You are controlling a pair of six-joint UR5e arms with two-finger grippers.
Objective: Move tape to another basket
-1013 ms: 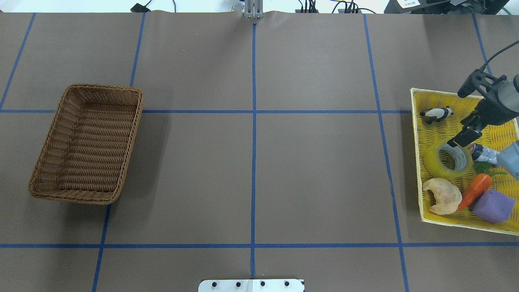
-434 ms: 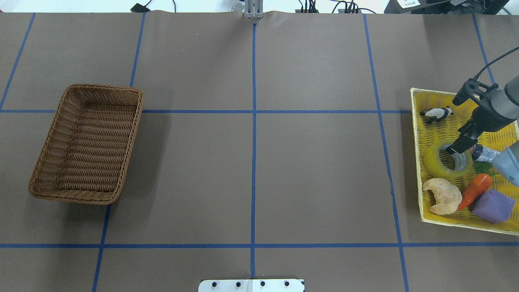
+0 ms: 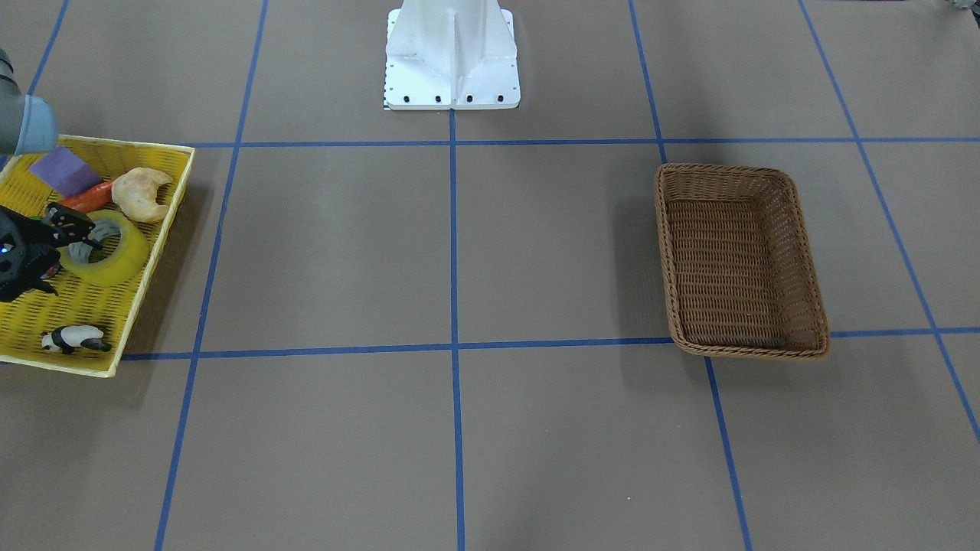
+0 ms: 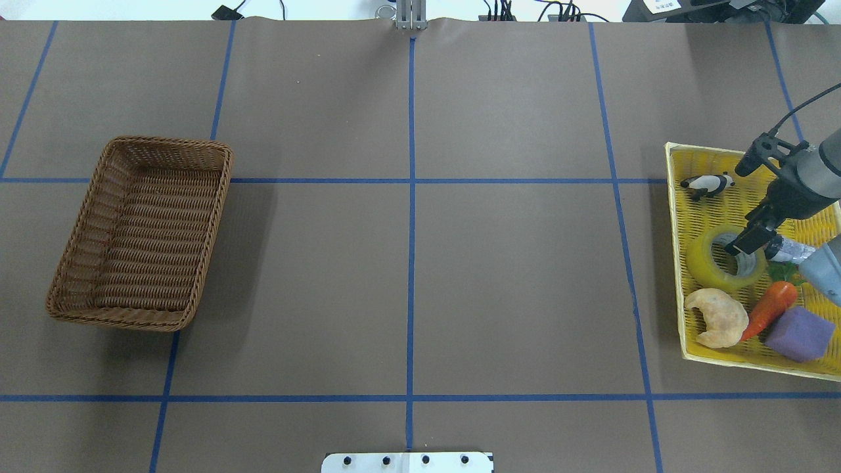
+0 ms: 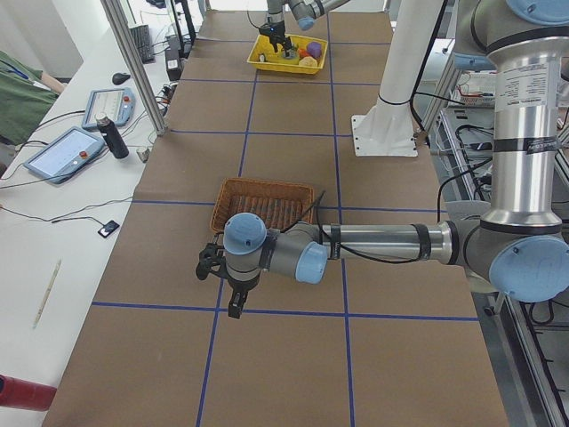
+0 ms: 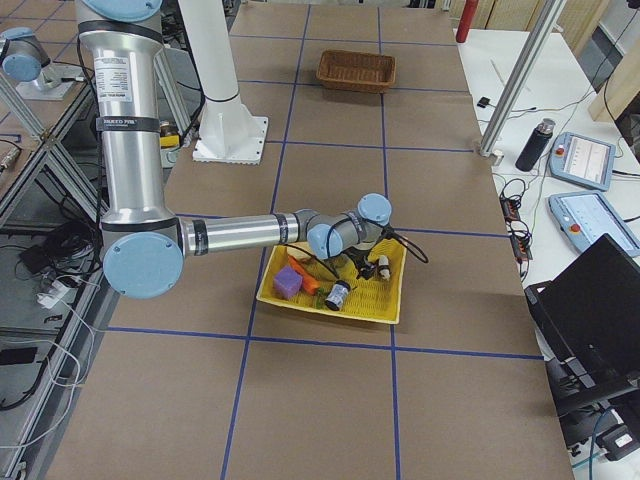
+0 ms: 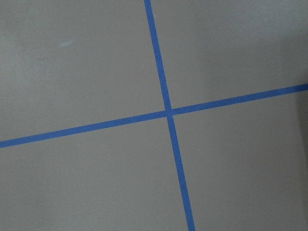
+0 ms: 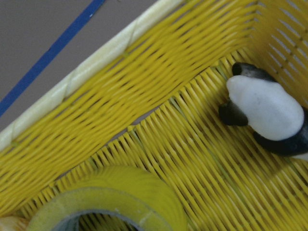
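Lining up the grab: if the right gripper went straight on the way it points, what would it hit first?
Most likely the tape: the right gripper points down at its rim and hole, though depth is unclear.

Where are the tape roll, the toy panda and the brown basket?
tape [image 4: 702, 263], overhead view, its yellow left side.
panda [image 4: 709, 184], overhead view, its white back.
basket [image 4: 148, 243], overhead view, its bare floor.

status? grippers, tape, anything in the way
Right gripper tips at tape core, grip unclear; left gripper over bare table, state unclear. Tape in yellow tray, not yet lifted. Bottle, carrot crowd it; basket empty.
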